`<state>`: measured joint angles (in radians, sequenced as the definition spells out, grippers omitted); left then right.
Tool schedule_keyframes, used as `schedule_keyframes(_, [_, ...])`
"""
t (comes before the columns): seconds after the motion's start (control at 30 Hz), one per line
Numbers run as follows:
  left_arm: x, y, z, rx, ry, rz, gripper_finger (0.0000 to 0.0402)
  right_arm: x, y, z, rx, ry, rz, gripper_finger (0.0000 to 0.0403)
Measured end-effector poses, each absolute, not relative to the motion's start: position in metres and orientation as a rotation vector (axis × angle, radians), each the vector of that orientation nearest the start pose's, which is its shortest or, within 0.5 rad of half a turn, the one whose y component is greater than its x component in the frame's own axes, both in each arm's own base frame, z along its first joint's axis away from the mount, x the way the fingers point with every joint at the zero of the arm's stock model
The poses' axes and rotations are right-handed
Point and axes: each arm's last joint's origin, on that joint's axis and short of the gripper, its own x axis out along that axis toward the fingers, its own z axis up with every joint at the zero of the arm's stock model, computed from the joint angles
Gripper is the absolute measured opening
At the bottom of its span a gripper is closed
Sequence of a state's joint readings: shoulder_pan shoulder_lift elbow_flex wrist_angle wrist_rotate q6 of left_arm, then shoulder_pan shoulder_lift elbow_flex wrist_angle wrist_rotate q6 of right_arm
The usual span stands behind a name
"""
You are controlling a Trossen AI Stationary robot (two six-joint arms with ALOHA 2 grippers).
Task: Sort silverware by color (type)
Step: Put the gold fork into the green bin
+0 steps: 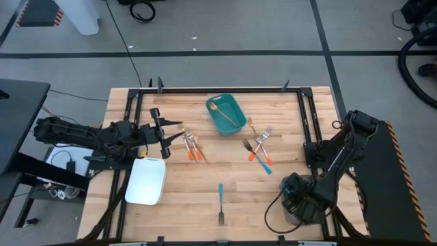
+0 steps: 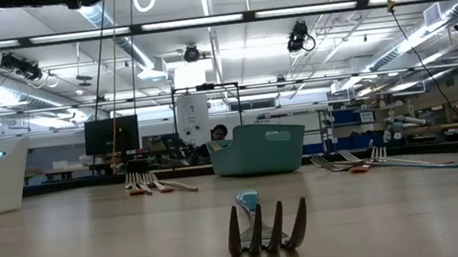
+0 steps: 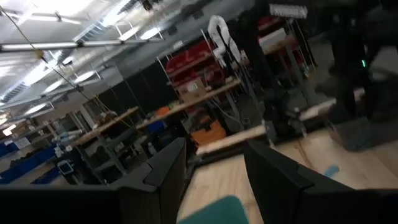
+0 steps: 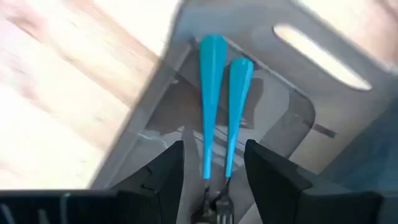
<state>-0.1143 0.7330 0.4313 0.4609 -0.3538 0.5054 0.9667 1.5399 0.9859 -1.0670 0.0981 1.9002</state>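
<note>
two blue forks (image 4: 219, 106) are seen under the parted right gripper (image 4: 214, 163) at lower right; the left gripper (image 1: 162, 133) is held parted at left.

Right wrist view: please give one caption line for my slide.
Right gripper open above two blue-handled utensils lying in a grey tray.

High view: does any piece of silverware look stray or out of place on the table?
One blue-handled fork lies alone near the front edge, apart from the orange-handled cluster by the left gripper and the mixed cluster right of the teal bin. Nothing looks spilled or damaged.
</note>
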Motion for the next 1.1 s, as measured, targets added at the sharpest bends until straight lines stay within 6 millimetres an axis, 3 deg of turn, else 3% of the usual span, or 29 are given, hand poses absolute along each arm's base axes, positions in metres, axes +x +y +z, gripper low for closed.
schedule_keyframes(0.17, [0.171, -0.011, 0.268, 0.444, 0.014, 0.204, 0.0172, 0.148, 0.199, 0.221, 0.603, 1.334, -0.728, 0.0174])
schedule_keyframes(0.33, [0.172, -0.008, 0.271, 0.348, 0.129, 0.201, 0.0172, 0.148, 0.194, 0.239, 0.534, 1.220, -0.680, 0.0173])
schedule_keyframes(0.73, [0.184, -0.017, 0.263, 0.198, 0.212, 0.093, 0.0172, 0.159, 0.184, 0.247, 0.272, 0.931, -0.582, 0.0173])
schedule_keyframes(1.1, [0.185, -0.018, 0.282, 0.202, 0.027, 0.104, 0.0172, 0.175, 0.171, 0.249, 0.156, 0.841, -0.607, 0.0173])
